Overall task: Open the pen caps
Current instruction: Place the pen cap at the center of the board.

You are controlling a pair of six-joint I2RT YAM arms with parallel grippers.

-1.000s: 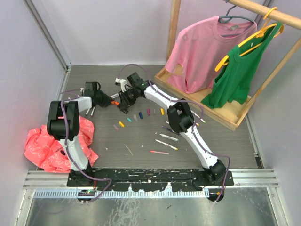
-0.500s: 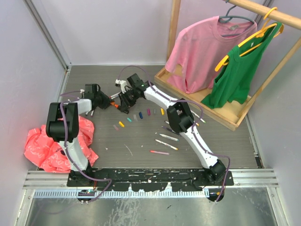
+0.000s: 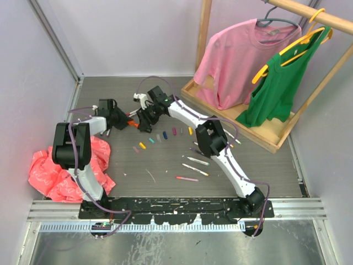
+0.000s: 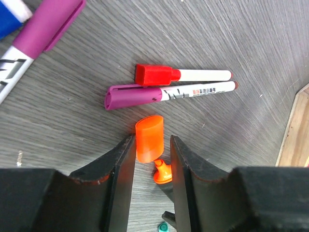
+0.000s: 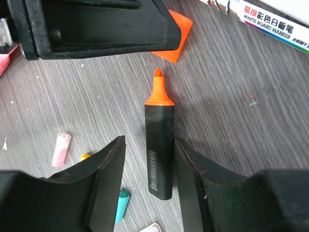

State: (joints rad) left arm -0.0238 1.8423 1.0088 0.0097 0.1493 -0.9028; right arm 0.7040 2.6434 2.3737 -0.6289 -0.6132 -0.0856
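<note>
Two pincers meet left of centre on the bench (image 3: 165, 190), tip to tip, with the orange-black marker (image 3: 132, 123) lying between them. Left pincer (image 4: 152, 140): jaws apart, the orange cap (image 4: 148, 137) standing between the fingers; it looks to touch the left finger (image 4: 120, 179), while a narrow gap shows on the right side, so it is not clamped. Cap is off the marker; the bare orange tip (image 4: 162, 171) lies just behind the cap, apart from it. Right pincer (image 5: 149, 142): jaws apart, the marker's black barrel (image 5: 159, 159) lying flat on the bench between the fingers with a clear gap on one side and a slight one on the other; nothing is gripped. From the right wrist view the orange tip points toward the left pincer (image 5: 96, 24), under which a corner of the orange cap shows. Just beyond the cap lie a red-capped pen (image 4: 181, 75) and a purple-capped pen (image 4: 169, 93), side by side and touching, both capped; a second purple-capped pen (image 4: 46, 24) lies further off. Loose caps (image 3: 165, 134) sit in a slanted row on the bench nearer the arms; a pink one (image 5: 60, 150) and a teal one (image 5: 121, 205) lie beside the right pincer. Several slim pens (image 3: 196, 170) lie toward the right arm. A red plastic bag (image 3: 55, 171) sits at the left edge; a wooden rack (image 3: 248, 127) with a pink shirt (image 3: 237, 61) and a green top (image 3: 278, 83) stands at far right.
</note>
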